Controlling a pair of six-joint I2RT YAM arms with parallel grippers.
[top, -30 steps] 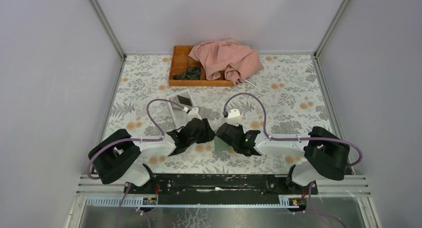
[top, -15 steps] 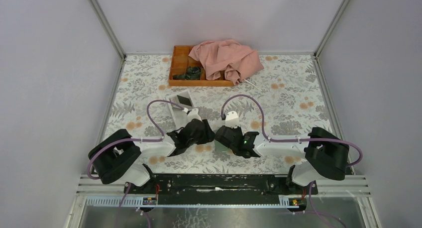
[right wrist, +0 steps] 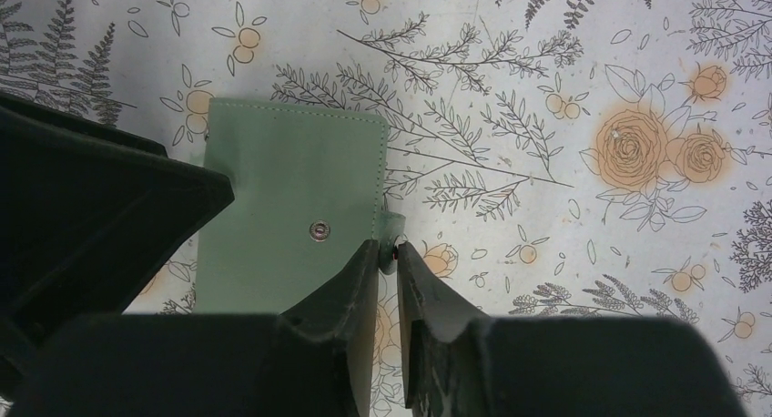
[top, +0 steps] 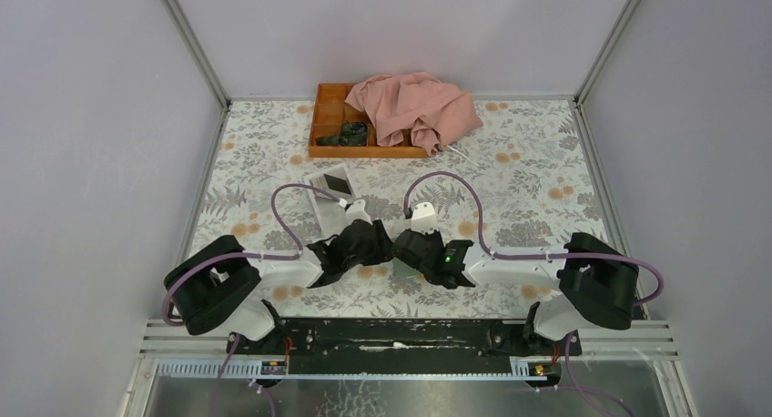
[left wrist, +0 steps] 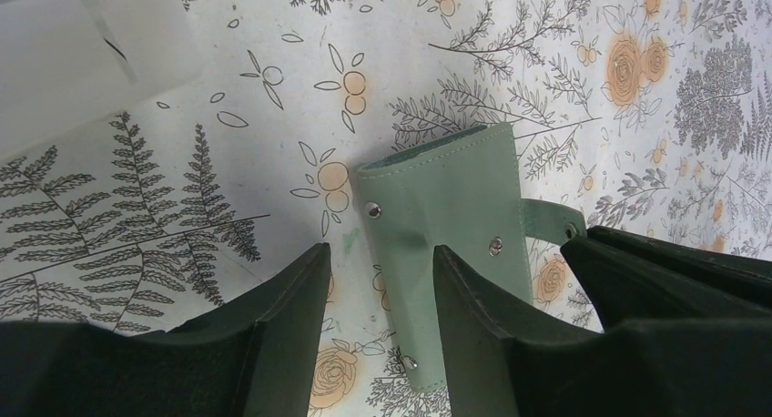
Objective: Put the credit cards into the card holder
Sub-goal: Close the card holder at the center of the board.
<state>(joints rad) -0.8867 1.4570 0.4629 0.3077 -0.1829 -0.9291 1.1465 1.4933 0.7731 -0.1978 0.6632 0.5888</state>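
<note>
The card holder (left wrist: 446, 208) is a dull green folded case with metal snaps, lying flat on the flowered table between both arms. It also shows in the right wrist view as the card holder (right wrist: 291, 189). My left gripper (left wrist: 380, 249) stands open over its near left edge, with one finger above the case and the other above bare table. My right gripper (right wrist: 389, 244) is shut on the small strap tab (right wrist: 391, 228) that sticks out of the case's right side. From above, the left gripper (top: 378, 244) and right gripper (top: 407, 249) nearly meet and hide the case. A dark credit card shows in the white box.
A white open-topped box (top: 330, 182) lies just beyond the left gripper, and its wall (left wrist: 82, 62) shows in the left wrist view. At the back stands an orange wooden tray (top: 328, 126), half covered by a pink cloth (top: 414, 107).
The right gripper slid left toward the left gripper and narrowed its jaws onto the strap tab. The left gripper stayed almost still and open.
</note>
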